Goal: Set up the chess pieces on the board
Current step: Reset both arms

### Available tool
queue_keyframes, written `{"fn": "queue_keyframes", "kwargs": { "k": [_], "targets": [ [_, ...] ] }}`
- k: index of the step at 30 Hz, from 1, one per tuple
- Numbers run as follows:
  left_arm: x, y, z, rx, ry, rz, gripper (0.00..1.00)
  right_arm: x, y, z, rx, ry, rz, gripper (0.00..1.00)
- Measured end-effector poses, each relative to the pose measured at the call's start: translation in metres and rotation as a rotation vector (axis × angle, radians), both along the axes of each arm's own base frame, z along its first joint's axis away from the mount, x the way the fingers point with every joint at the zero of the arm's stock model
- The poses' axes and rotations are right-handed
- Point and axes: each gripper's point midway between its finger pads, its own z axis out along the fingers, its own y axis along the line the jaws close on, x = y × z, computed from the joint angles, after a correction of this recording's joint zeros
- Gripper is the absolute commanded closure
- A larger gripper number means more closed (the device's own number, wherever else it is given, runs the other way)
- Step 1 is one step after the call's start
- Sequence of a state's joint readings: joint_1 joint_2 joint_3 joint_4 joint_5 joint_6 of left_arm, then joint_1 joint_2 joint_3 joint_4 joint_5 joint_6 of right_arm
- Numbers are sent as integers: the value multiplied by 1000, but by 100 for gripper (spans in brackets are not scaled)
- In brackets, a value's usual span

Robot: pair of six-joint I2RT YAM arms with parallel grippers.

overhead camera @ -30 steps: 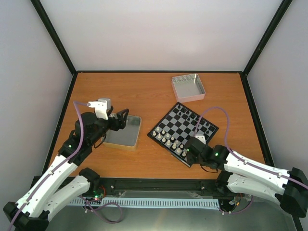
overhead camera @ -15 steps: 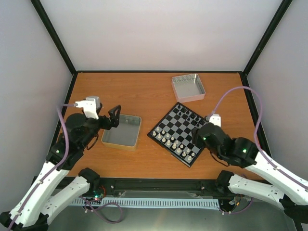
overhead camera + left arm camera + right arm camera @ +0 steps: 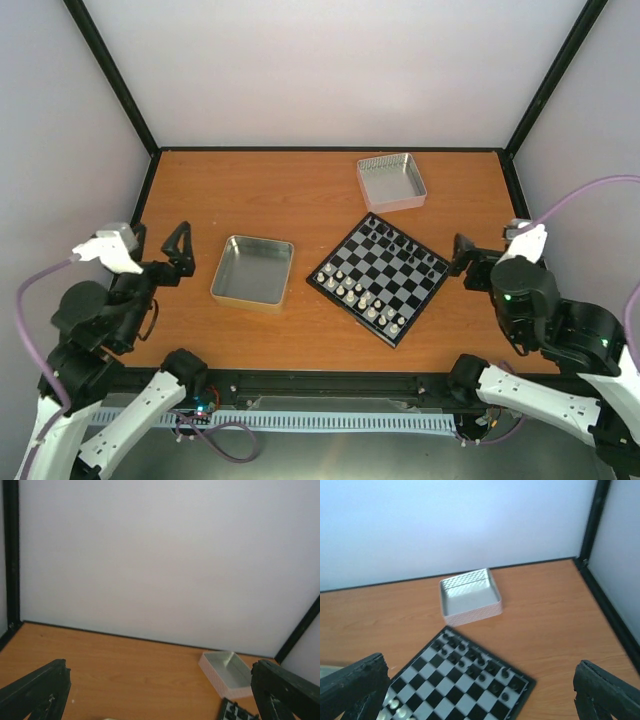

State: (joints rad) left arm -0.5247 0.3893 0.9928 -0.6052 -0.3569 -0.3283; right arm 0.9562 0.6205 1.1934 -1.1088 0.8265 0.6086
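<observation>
Plainly, the left jaws are spread wide with nothing between them, poised over the left edge of the orange-brown wooden surface (image 3: 300, 200). The right jaws are likewise spread and unloaded, poised near the right edge, well apart from everything. Between the two arms, the small square black-framed chessboard with black and silvery-grey checks (image 3: 386, 262) lies turned at an angle, right of centre. The tiny cream-white plastic chess pieces (image 3: 352, 288) are seen standing on it in two rows along its near-left side, and the small black chessmen (image 3: 405, 243) are ranked along the opposite side. Whether every square in those rows is filled cannot be told. A rectangular silver metal tray (image 3: 252, 270) sits just left of the board, and a second, similar tray (image 3: 391, 182) lies beyond it towards the back wall; no pieces can be made out in either. The set-up is judged finished or nearly so. The pieces are judged very light, hard and smooth, easily toppled by a brushing finger and crowded by neighbours. Each is best taken from above, pinched across its upper stem with jaws narrowed beforehand.
</observation>
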Motion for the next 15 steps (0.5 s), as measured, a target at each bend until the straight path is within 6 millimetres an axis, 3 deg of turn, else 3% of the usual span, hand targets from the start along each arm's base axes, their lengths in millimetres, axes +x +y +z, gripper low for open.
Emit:
{"fn": "queue_keyframes", "kwargs": {
  "k": [7,15],
  "targets": [
    [-31,31,27,-38,-84,73,0,-10,-42,18,-64,-68,-121,0],
    [-40,45,22,-28,-67,123,0,-29,-80,27,-12,-146,-182,0]
  ]
}}
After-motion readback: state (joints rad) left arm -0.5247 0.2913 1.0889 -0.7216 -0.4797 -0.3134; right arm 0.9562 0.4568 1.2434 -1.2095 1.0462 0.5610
